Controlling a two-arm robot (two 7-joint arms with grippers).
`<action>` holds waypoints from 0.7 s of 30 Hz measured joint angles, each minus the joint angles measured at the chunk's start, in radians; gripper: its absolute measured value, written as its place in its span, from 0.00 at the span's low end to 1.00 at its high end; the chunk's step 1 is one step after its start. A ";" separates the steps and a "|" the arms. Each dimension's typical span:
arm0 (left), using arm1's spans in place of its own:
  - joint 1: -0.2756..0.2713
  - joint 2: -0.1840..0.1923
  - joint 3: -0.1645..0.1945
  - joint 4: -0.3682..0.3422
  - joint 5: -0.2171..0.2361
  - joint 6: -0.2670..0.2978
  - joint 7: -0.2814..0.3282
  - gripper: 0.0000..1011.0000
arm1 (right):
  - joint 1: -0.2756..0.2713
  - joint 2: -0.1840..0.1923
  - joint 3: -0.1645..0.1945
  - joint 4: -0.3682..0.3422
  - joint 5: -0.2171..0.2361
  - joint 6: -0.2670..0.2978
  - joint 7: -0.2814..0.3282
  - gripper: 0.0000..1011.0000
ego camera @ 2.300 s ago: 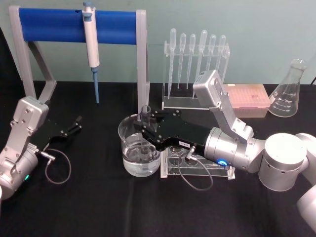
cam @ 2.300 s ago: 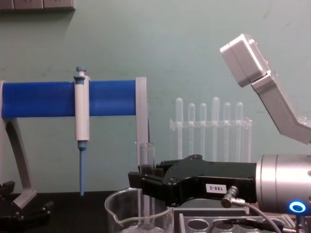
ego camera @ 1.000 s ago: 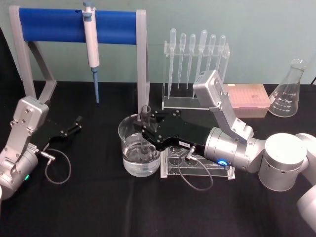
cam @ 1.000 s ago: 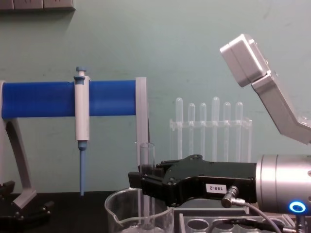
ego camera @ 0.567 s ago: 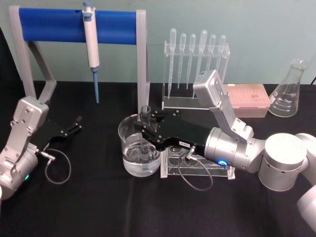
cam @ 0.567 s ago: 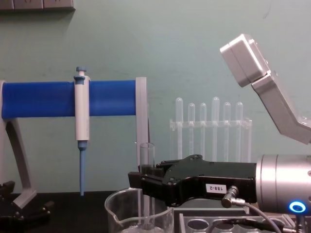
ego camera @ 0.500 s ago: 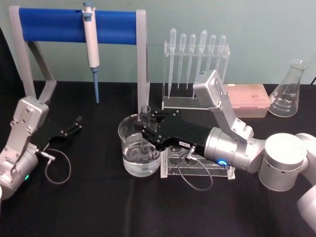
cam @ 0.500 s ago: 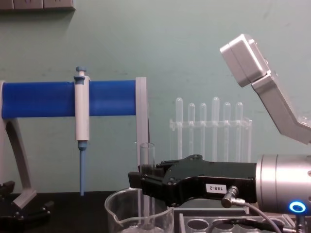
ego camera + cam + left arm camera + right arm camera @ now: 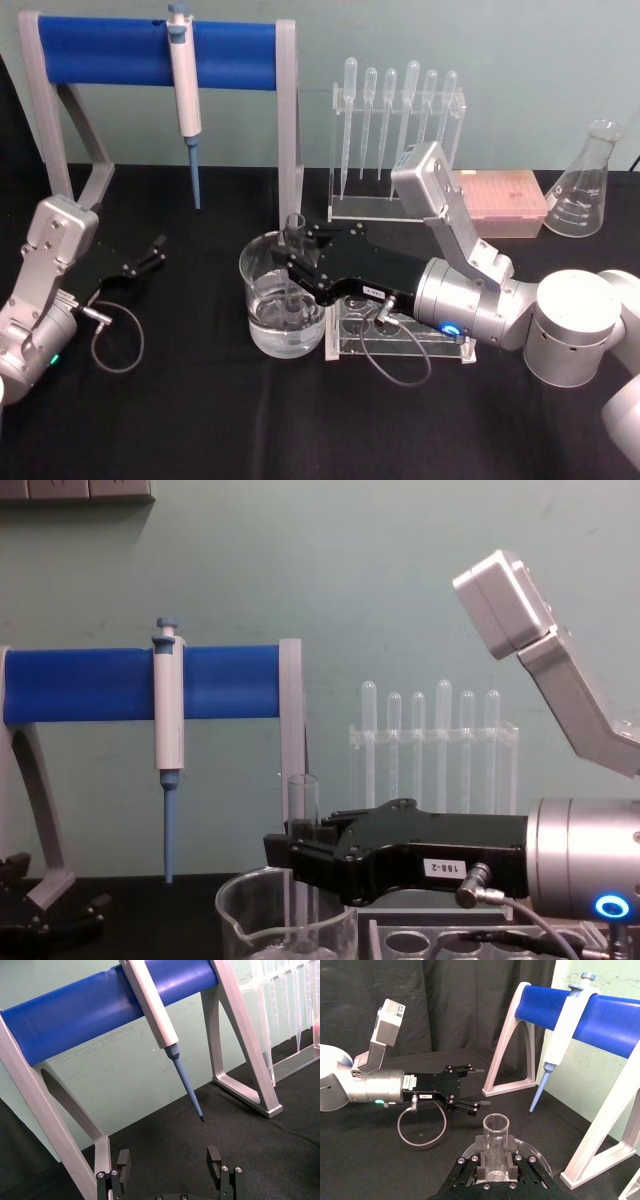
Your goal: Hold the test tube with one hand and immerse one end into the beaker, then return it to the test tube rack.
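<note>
**Right hand clamped on test tube, tube standing in beaker**

- Right hand (image 9: 292, 262) is clenched on the test tube (image 9: 293, 228). Fingers pinch it from both sides below the open rim, and the tube is upright.
- Chest view: the tube (image 9: 302, 798) sticks up above the hand (image 9: 298, 858) and runs straight down from it into the beaker (image 9: 238, 912).
- The beaker (image 9: 262, 300) sits directly under the fingertips. The tube's lower end is inside it, apparently in the clear liquid.
- Right wrist view: tube rim (image 9: 496, 1125) is just above the finger pads, with the beaker rim (image 9: 532, 1152) curving below them.
- The test tube rack (image 9: 405, 347) is on the worktop (image 9: 200, 420) under the hand's wrist end, touching or just beside the beaker.
- Left hand (image 9: 152, 252) is parked well apart on the far side of the beaker from the right hand. Its fingers (image 9: 215, 1157) are spread with nothing between them.
- The pipettor (image 9: 184, 90) hangs from the blue stand (image 9: 110, 50) beyond the left hand.
</note>
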 joint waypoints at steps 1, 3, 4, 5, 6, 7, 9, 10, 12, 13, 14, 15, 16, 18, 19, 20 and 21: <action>0.000 0.000 0.000 0.000 0.000 0.000 0.000 0.99 | 0.000 0.000 0.000 0.000 0.000 0.000 0.000 0.22; 0.000 0.000 0.000 0.000 0.000 0.000 0.000 0.99 | 0.000 0.000 0.000 0.000 0.000 0.000 0.000 0.22; 0.000 0.000 0.000 0.000 0.000 0.000 0.000 0.99 | 0.000 0.000 0.000 0.000 0.000 0.000 0.000 0.22; 0.000 0.000 0.000 0.000 0.000 0.000 0.000 0.99 | 0.000 0.000 0.000 0.000 0.000 0.000 0.000 0.22; 0.000 0.000 0.000 0.000 0.000 0.000 0.000 0.99 | 0.000 0.000 0.000 0.000 0.000 0.000 0.000 0.22; 0.000 0.000 0.000 0.000 0.000 0.000 0.000 0.99 | 0.000 0.000 0.000 0.000 0.000 0.000 0.000 0.22; 0.000 0.000 0.000 0.000 0.000 0.000 0.000 0.99 | 0.000 0.000 0.000 0.000 0.000 0.000 0.000 0.22; 0.000 0.000 0.000 0.000 0.000 0.000 0.000 0.99 | 0.000 0.000 0.000 0.000 0.000 0.000 0.000 0.22; 0.000 0.000 0.000 0.000 0.000 0.000 0.000 0.99 | 0.000 0.000 0.000 0.000 0.000 0.000 0.000 0.22; 0.000 0.000 0.000 0.000 0.000 0.000 0.000 0.99 | 0.000 0.000 0.000 0.000 0.000 0.000 0.000 0.22; 0.000 0.000 0.000 0.000 0.000 0.000 0.000 0.99 | 0.000 0.000 0.000 0.000 0.000 0.000 0.000 0.22; 0.000 0.000 0.000 0.000 0.000 0.000 0.000 0.99 | 0.000 0.000 0.000 0.000 0.000 0.000 0.000 0.22; 0.000 0.000 0.000 0.000 0.000 0.000 0.000 0.99 | 0.000 0.000 0.000 0.000 0.000 0.000 0.000 0.22; 0.000 0.000 0.000 0.000 0.000 0.000 0.000 0.99 | 0.000 0.000 0.000 0.000 0.000 0.000 0.000 0.22; 0.000 0.000 0.000 0.000 0.000 0.000 0.000 0.99 | 0.000 0.000 0.000 0.000 0.000 0.000 0.000 0.22; 0.000 0.000 0.000 0.000 0.000 0.000 0.000 0.99 | 0.000 0.000 0.000 0.000 0.000 0.000 0.000 0.22; 0.000 0.000 0.000 0.000 0.000 0.000 0.000 0.99 | 0.000 0.000 0.000 0.000 0.000 0.000 0.000 0.22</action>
